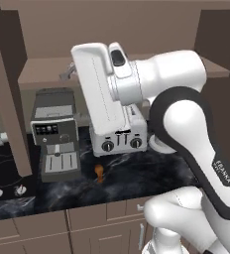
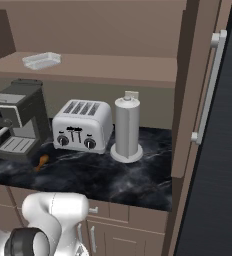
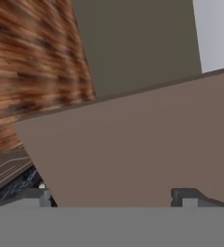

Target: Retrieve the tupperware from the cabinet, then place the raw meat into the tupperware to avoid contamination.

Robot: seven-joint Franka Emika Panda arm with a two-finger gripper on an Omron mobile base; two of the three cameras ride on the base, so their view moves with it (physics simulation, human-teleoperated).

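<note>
Right base view: tupperware (image 2: pixel 41 60) on cabinet (image 2: pixel 113 67) shelf; end effector (image 3: pixel 116 195) spread wide, holding nothing.

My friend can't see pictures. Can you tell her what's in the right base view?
A small shallow white tupperware sits alone on the plain shelf of the open brown wooden cabinet. Below, on the dark marbled counter, stand a black coffee machine, a silver toaster and a tall grey cylinder. A tiny orange-brown raw meat drumstick lies near the coffee machine.
</note>
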